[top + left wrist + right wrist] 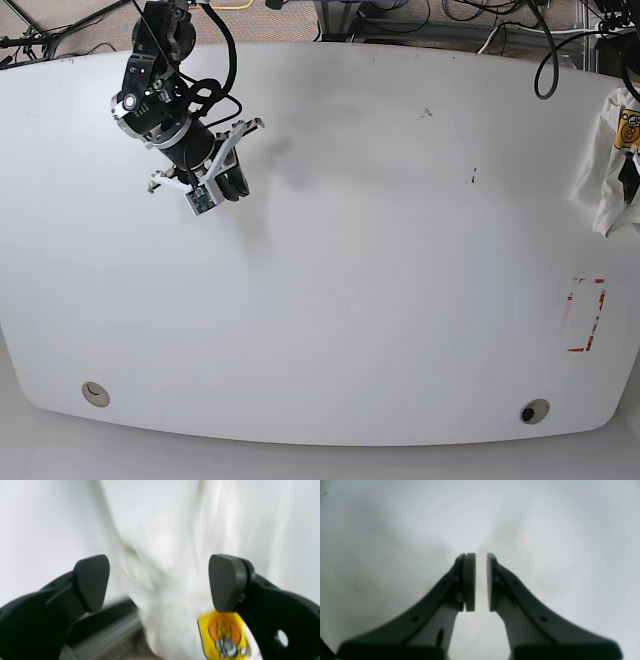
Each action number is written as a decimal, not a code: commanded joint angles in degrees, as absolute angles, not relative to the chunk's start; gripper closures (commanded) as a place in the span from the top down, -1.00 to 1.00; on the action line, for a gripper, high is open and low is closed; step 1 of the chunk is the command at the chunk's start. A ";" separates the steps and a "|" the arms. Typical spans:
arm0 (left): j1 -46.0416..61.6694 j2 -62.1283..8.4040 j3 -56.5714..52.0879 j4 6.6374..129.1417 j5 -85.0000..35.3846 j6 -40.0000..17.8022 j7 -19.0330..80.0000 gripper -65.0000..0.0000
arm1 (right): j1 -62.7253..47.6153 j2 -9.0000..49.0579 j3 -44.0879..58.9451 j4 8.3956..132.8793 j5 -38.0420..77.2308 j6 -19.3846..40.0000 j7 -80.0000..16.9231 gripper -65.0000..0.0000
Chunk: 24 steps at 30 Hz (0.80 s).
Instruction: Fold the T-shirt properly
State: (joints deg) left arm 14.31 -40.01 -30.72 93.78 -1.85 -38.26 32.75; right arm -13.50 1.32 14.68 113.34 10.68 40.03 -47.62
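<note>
wide-open left gripper (160,582) hovers above bunched white cotton t-shirt with yellow-orange graphic (175,587) at white table's (350,300) right edge — grab deep; right gripper (481,582) nearly closed, empty.

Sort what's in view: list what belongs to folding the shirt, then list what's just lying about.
Belongs to the job:
- T-shirt, bunched at the table's far right edge, yellow graphic showing
- left gripper, jaws wide, above the cloth
- right gripper, nearly shut, holding nothing

Just there:
- white table
- red tape marking
- cables beyond the table's far edge
</note>
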 commanded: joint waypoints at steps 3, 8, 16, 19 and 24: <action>14.37 -38.99 -33.45 102.99 -1.89 -37.93 36.18 0.78 | -12.79 3.65 14.81 115.30 11.56 40.00 -46.11 -0.78; 13.58 -31.43 -33.01 110.99 -1.98 -37.76 35.56 0.78 | -12.44 5.32 15.43 115.56 11.21 40.00 -45.67 -0.78; 9.27 -15.16 -26.42 111.52 -1.45 -28.88 26.95 0.78 | -12.79 5.76 16.75 112.40 2.77 39.25 -29.14 -0.78; 9.36 -10.95 -21.23 108.88 0.92 -22.29 18.95 0.78 | -12.79 5.49 16.75 108.44 -1.98 36.35 -20.35 -0.78; 12.88 -6.73 -13.76 103.69 6.73 -13.49 4.18 0.78 | -14.29 4.88 17.63 102.99 -5.85 32.75 -9.54 -0.78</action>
State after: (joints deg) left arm 11.20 -7.68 -15.18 104.62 5.67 -15.42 8.95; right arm -13.50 4.38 16.64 103.44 -6.02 33.91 -13.47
